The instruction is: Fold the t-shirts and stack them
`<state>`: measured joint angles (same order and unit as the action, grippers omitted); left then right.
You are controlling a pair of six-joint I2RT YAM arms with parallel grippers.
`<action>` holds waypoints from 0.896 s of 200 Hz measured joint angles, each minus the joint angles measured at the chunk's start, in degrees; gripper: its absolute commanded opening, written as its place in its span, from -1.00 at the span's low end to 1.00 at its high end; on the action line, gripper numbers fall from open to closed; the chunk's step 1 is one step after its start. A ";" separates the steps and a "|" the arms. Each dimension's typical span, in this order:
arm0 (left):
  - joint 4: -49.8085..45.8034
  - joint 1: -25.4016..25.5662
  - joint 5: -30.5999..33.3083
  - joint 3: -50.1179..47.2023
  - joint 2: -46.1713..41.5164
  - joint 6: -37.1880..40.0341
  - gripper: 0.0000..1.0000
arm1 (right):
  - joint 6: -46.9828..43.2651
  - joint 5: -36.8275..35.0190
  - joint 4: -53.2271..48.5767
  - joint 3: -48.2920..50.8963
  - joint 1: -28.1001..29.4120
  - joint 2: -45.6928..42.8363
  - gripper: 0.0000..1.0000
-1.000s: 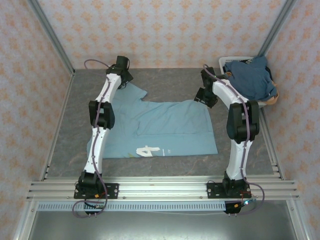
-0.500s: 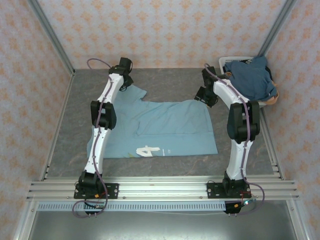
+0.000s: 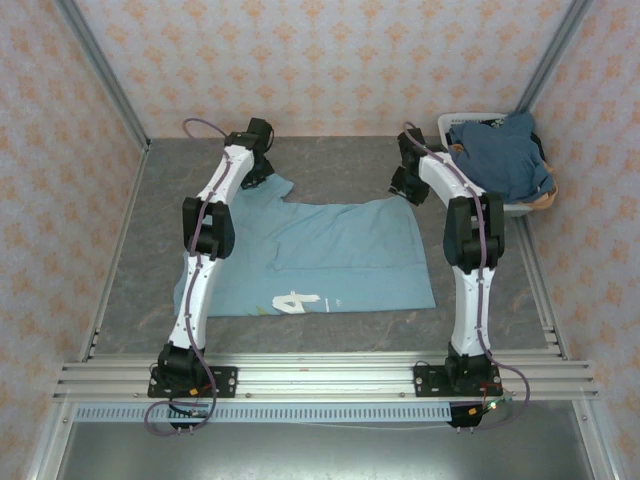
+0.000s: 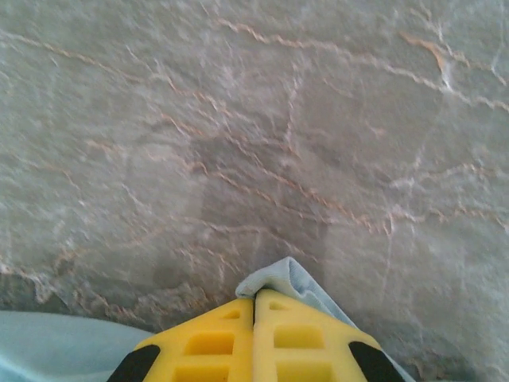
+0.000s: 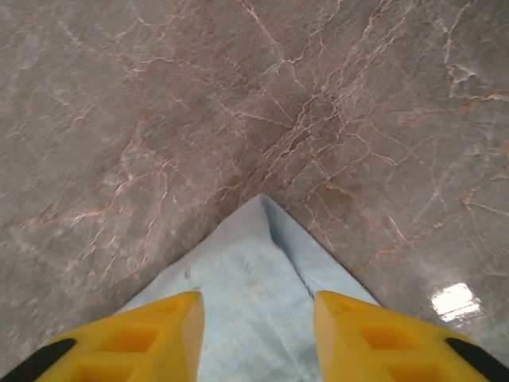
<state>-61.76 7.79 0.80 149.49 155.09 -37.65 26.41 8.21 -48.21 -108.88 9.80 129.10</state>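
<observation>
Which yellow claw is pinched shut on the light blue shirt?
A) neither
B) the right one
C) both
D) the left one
D: in the left wrist view the left gripper has its fingers pressed together with a corner of the light blue t-shirt poking out between them, while the right gripper stands open astride another corner.

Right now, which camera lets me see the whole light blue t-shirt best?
The top external view: the whole light blue t-shirt lies spread out. Left wrist shows a cloth tip by the shut left hand; right wrist, one corner at the open right hand.
</observation>
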 measured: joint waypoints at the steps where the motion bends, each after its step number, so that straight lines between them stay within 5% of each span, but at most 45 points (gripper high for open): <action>1: -0.02 0.00 -0.07 0.00 0.00 -0.02 -1.00 | -0.07 -0.04 -0.07 -0.28 0.00 0.31 -0.22; 94: -0.70 -0.07 -2.97 -0.11 -0.98 -1.09 -1.00 | -0.39 -1.62 -2.80 -7.78 -0.13 6.86 -0.45; 142: -0.83 -0.07 -3.32 -0.11 -1.33 -1.09 -1.00 | -0.90 -1.73 -3.32 -8.87 -0.44 7.74 -1.00; 179: -0.90 -0.59 -3.32 -0.11 -1.86 -1.09 -1.00 | -0.79 -2.82 -3.85 -9.22 -0.76 8.02 -1.00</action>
<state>-62.65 7.20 -2.52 149.38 153.23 -38.74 25.63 5.39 -52.05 -118.10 9.04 137.12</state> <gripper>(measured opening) 0.046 0.041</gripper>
